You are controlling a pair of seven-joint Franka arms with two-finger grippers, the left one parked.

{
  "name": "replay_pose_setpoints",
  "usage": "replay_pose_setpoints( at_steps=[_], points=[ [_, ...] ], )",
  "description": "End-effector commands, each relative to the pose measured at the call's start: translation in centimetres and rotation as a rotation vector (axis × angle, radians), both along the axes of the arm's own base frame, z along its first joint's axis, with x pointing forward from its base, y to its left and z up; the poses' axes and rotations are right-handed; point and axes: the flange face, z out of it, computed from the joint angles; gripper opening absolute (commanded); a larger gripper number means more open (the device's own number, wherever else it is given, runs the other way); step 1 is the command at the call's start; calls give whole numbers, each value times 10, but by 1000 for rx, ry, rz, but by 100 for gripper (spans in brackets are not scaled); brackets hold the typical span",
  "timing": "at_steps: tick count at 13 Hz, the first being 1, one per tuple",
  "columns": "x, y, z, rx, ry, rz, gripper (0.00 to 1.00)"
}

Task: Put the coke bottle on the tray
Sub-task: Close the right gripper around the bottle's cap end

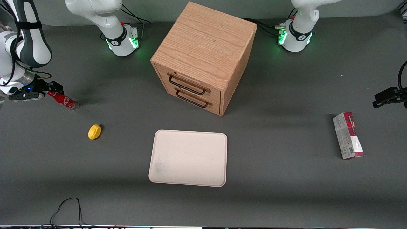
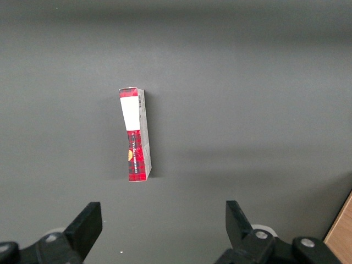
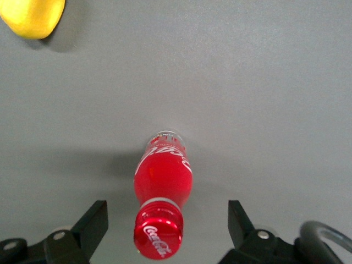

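Coke bottle (image 1: 63,100) stands upright on the grey desk (image 1: 273,178) at the working arm's end, its red cap pointing up toward the right arm's tool (image 1: 47,92), its clear base resting on the desk surface. Seen from the right wrist camera, the tool (image 3: 168,223) is spread wide, one black finger (image 3: 92,221) on either side of the bottle (image 3: 163,187), neither touching it; the cap with its white script sits between them. The cream tray (image 1: 189,158) lies flat nearer the front camera than the wooden drawer cabinet (image 1: 203,57), well apart from the bottle and bare on top. Between bottle and tray, nearer the bottle, rests a small yellow object (image 1: 94,131), which also shows in the wrist view (image 3: 33,16). The cabinet stands mid-desk with two drawers, each fitted with a dark wire handle (image 1: 186,86). Toward the parked arm's end lies a red-and-grey carton (image 1: 348,135) on its side, also caught by the left wrist camera (image 2: 135,135). A black cable (image 1: 68,210) loops on the desk edge nearest the front camera.
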Motion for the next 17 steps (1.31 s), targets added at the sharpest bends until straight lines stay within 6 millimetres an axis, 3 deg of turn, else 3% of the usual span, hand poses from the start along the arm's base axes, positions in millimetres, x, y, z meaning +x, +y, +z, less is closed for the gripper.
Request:
replay_pose_setpoints(
  at_steps=[1,2,3,4,13,15,17],
  points=[
    [2,-1,0,4,-15,-24,90],
    [2,-1,0,4,-15,-24,62],
    [1,0,0,5,-16,-24,19],
    [1,0,0,6,-16,-23,0],
    [3,3,4,11,-11,-18,0],
    [11,8,20,21,9,-21,0],
    [40,26,58,15,66,-26,0]
  ],
)
